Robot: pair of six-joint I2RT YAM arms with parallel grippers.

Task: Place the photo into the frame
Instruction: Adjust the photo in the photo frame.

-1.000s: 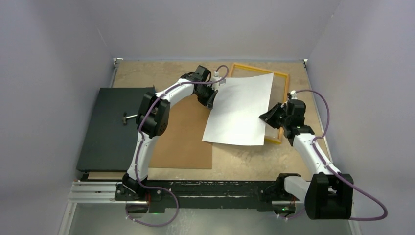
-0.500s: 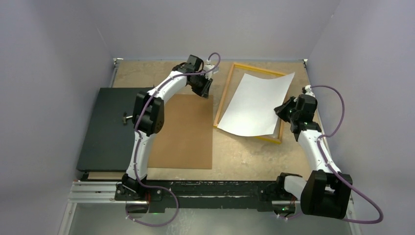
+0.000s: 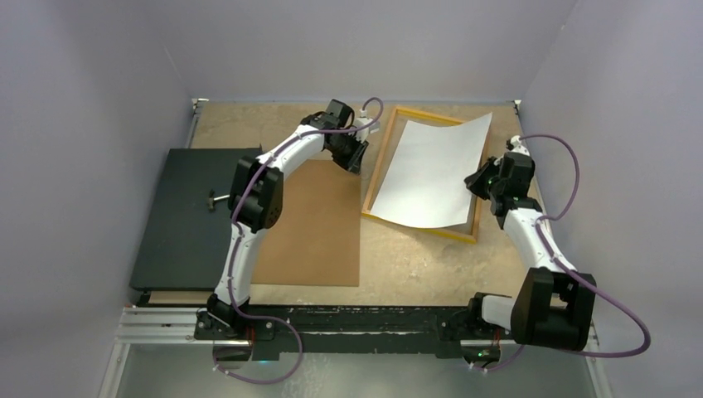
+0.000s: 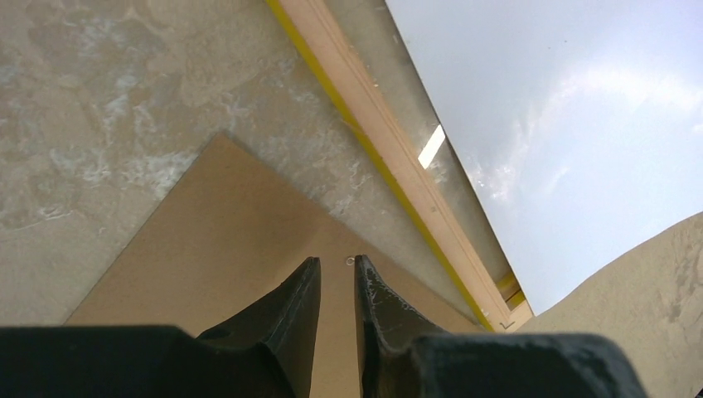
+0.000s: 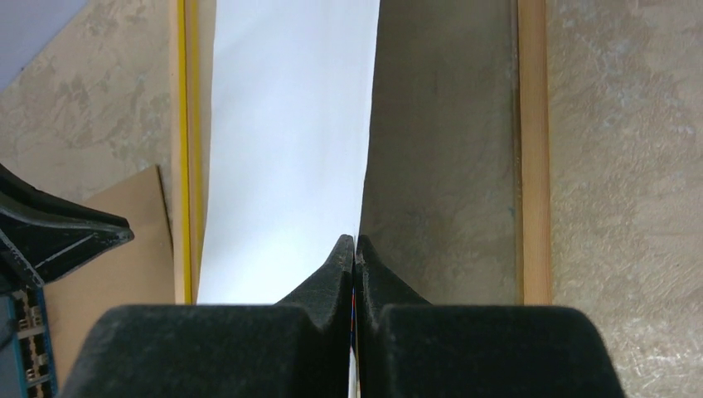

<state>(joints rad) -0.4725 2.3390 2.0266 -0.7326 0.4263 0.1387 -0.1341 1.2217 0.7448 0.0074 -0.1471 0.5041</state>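
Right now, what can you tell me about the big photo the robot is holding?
The photo is a big, thin paper sheet with its plain white back facing up. The left wrist view shows a shine on its upper face. It bows and sits slanted over the yellow frame, with its near edge out over the rim and its far right corner lifted past it. The right pincer is shut on its right edge. Nothing else grips it.
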